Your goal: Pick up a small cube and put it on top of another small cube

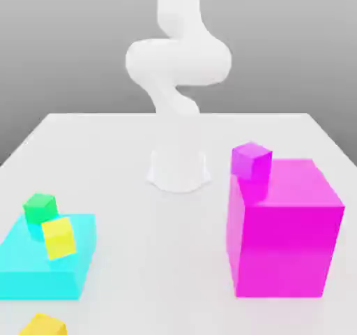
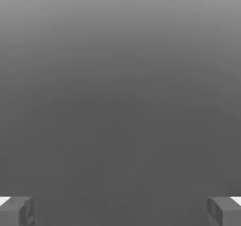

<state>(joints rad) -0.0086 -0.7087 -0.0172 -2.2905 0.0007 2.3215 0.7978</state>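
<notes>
Nearest the exterior camera, the small golden cube [image 1: 43,324] is sitting on the white table [image 1: 139,285] at the bottom edge of the frame, toward the exterior view's left, partly cut off by the frame. It is lying apart from everything else, just in front of the cyan slab.

Behind it, a flat cyan slab [image 1: 28,260] is resting on the table. A paler lemon-yellow cube [image 1: 58,238] is sitting tilted on the slab's top, and a green cube [image 1: 39,208] is standing just behind it, touching or nearly touching it.

On the exterior view's right, a large magenta block [image 1: 282,232] is standing on the table, well apart from the slab. A small purple cube [image 1: 251,162] is perching on its far upper corner.

Farther back, the arm's white base [image 1: 178,167] is standing mid-table, with the arm [image 1: 178,58] twisting upward out of the frame.

In the hand view, the gripper [image 2: 120,210] is showing two grey fingertips [image 2: 16,211] spread wide apart, with nothing between them, over a plain grey field.
</notes>
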